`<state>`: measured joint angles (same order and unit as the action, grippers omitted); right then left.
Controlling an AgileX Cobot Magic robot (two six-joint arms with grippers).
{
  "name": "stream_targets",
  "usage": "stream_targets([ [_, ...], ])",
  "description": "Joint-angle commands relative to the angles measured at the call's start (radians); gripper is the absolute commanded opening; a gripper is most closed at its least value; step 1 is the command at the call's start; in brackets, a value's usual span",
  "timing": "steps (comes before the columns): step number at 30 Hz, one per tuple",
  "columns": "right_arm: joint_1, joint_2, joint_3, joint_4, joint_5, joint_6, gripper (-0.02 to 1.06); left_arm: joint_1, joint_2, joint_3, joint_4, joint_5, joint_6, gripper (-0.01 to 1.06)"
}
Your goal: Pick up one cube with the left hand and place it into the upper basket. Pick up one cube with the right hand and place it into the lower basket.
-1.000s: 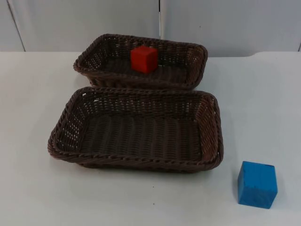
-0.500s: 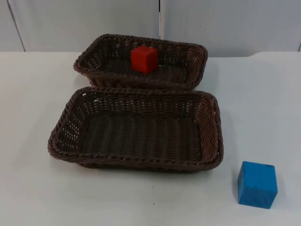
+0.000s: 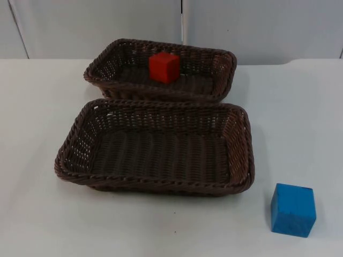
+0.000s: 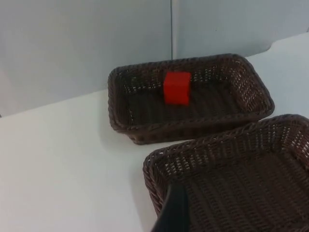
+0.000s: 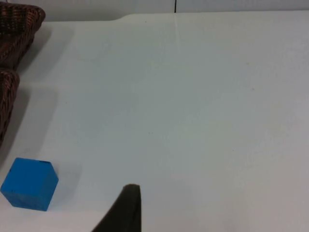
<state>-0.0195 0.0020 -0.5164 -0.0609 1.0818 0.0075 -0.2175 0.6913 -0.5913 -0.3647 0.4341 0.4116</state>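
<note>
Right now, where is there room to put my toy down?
The lower basket is bare inside. The white table is free left of both baskets and between the upper basket and blue cube. The red cube sits in the upper basket.

The white worktop (image 3: 48,107) ran wide and flat from the near edge to the far side, where it met the grey partition wall (image 3: 96,27). A thin vertical seam (image 3: 181,21) split that wall into panels a little right of the middle, and a second, slanted seam showed at the far left. At the far right the worktop's back edge stepped up slightly in a soft curve against the wall. A few tiny dark specks dotted the near part of the surface. In the left wrist view the wall (image 4: 82,43) rose pale behind the worktop (image 4: 63,159); in the right wrist view the right side of the worktop (image 5: 203,106) lay bare and matte.
</note>
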Motion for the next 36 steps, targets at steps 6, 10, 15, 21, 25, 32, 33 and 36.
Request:
stream_targets([
  [6, 0.005, -0.002, 0.002, -0.006, -0.003, 0.002, 1.04, -0.002, -0.041, 0.01, -0.046, -0.008, -0.009, 0.72],
  [10, 0.005, -0.002, 0.002, -0.006, -0.003, 0.002, 1.04, -0.002, -0.043, 0.01, -0.047, -0.003, -0.009, 0.72],
  [15, 0.005, -0.002, 0.002, -0.006, -0.003, 0.004, 1.04, -0.002, -0.043, 0.01, -0.079, -0.005, -0.011, 0.72],
  [21, 0.005, -0.002, 0.002, -0.008, -0.005, 0.004, 1.04, -0.002, -0.043, 0.01, -0.077, -0.001, -0.011, 0.72],
  [25, 0.005, -0.002, 0.0, -0.014, -0.009, 0.002, 1.04, -0.002, -0.043, 0.01, -0.074, -0.001, -0.011, 0.72],
  [32, 0.005, -0.002, -0.005, -0.012, -0.007, 0.002, 1.04, -0.002, -0.043, 0.01, -0.063, -0.001, -0.011, 0.72],
  [33, 0.005, 0.016, -0.01, -0.009, -0.007, 0.002, 1.04, -0.002, -0.043, 0.01, -0.064, 0.001, -0.011, 0.72],
  [36, 0.005, 0.073, -0.036, -0.007, -0.007, 0.004, 1.04, -0.002, -0.043, 0.01, -0.062, 0.0, -0.011, 0.72],
])
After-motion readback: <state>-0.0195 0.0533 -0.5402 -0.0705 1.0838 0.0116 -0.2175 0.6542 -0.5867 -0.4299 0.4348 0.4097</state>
